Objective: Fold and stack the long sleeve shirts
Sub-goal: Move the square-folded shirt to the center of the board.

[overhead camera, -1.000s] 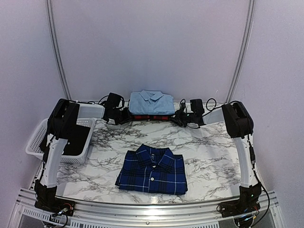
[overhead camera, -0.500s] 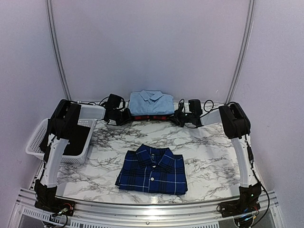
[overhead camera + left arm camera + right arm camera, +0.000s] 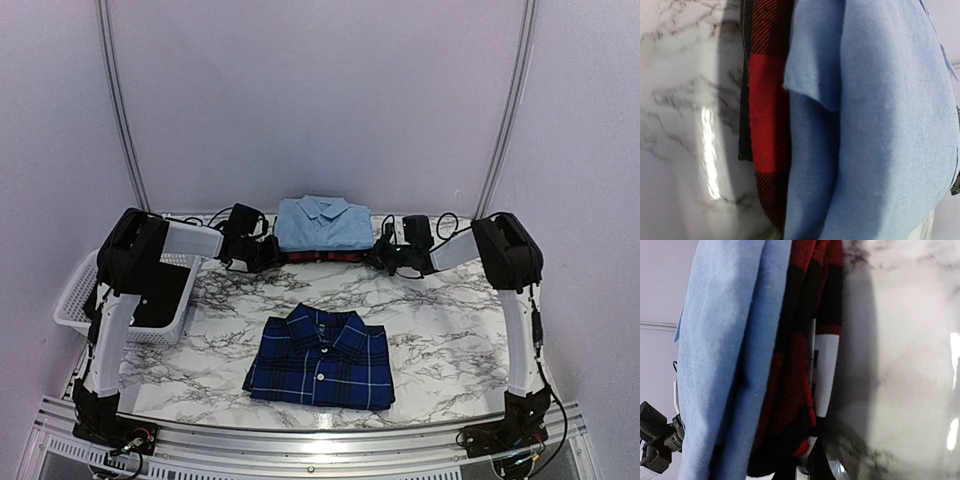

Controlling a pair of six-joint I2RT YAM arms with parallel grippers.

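**Both pincers closed at the far stack, navy shirt folded mid-worktop**

Marble worktop (image 3: 440,330) carries everything.

Left arm (image 3: 130,260): rises from its near-left base, elbow high over the basket, forearm reaching inward toward the far centre. Right arm (image 3: 510,255) mirrors it from the near-right base.

White slotted basket (image 3: 75,295) sits at the left edge under the left elbow. Something dark lies inside; can't tell what.

Navy blue plaid shirt (image 3: 320,358): folded, collar up, flat at near centre, well apart from both pincers.

Far centre is a two-shirt stack: light blue shirt (image 3: 322,222) folded on top, red-and-black plaid shirt (image 3: 320,256) underneath, only its front edge showing from above. Both wrist views show the layers edge-on, blue over red, with marble beside them.

Left pincer (image 3: 268,255) is at the stack's left end, closed. Right pincer (image 3: 376,258) is at the right end, closed. Both have cloth pinched.
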